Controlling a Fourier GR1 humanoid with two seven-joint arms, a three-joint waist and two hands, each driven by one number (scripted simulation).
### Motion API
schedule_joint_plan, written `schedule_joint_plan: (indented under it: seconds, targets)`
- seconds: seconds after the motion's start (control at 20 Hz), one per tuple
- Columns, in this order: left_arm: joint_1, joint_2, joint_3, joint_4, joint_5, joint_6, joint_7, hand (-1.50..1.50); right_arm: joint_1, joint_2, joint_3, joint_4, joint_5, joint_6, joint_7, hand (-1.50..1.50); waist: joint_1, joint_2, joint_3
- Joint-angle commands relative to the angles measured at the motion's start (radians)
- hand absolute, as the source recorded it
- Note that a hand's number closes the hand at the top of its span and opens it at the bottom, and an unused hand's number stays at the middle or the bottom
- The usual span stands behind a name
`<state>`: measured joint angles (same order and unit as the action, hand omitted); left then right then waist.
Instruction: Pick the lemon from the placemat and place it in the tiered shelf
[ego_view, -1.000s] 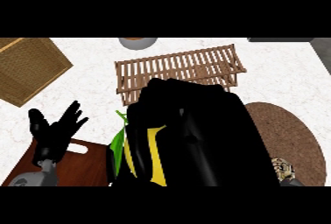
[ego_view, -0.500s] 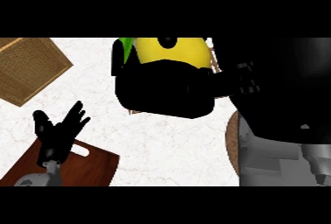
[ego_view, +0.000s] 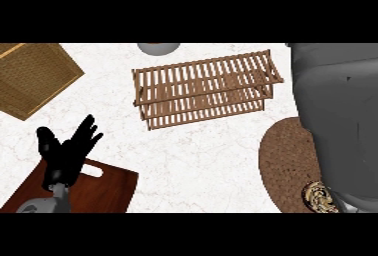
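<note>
A kitchen counter is showing here: a white marbled top (ego_view: 207, 160) is carrying a wooden cutting board (ego_view: 103, 192), a slatted tiered shelf (ego_view: 207, 90), a round woven placemat (ego_view: 284, 160) and a wicker mat (ego_view: 33, 77).

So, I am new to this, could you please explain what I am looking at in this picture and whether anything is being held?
You look steeply down from the robot's head at a white kitchen counter. The black left robot hand rests open, fingers up, over a dark cutting board. The big grey shape at the right is the robot's right forearm; its hand is not visible, so I cannot tell if anything is held. On the counter stand a wooden tiered shelf, a round brown placemat, a woven mat and a grey bowl. No lemon shows.
</note>
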<state>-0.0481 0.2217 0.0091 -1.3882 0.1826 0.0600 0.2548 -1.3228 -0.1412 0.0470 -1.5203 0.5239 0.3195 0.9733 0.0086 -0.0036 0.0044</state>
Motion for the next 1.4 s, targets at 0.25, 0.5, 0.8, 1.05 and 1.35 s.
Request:
schedule_joint_plan:
  seconds: [0.25,0.5,0.8,1.05,1.35]
  targets:
    - [0.030,0.024,0.010,-0.028,0.014,-0.036,0.072,0.00,0.035,-0.045,0.006,0.202,0.076,-0.040,-0.179,1.50,0.005,0.005,-0.005]
    - [-0.025,0.002,0.019,0.033,-0.007,-0.012,0.055,0.00,0.005,-0.008,0.017,0.341,0.128,-0.120,-0.260,1.50,0.003,0.007,-0.005]
    - [0.013,-0.012,0.003,0.005,-0.011,-0.038,0.037,0.00,-0.060,0.027,-0.002,0.491,0.166,-0.216,-0.341,1.50,0.012,0.008,-0.005]
    - [0.014,-0.022,0.013,0.053,-0.030,-0.037,-0.009,0.00,-0.064,0.026,-0.022,0.471,0.132,-0.174,-0.370,1.50,0.000,0.005,-0.005]
    - [0.052,-0.016,0.016,0.005,-0.022,-0.053,0.011,0.00,-0.035,-0.019,0.001,0.511,0.171,-0.145,-0.425,1.50,0.002,0.004,-0.005]
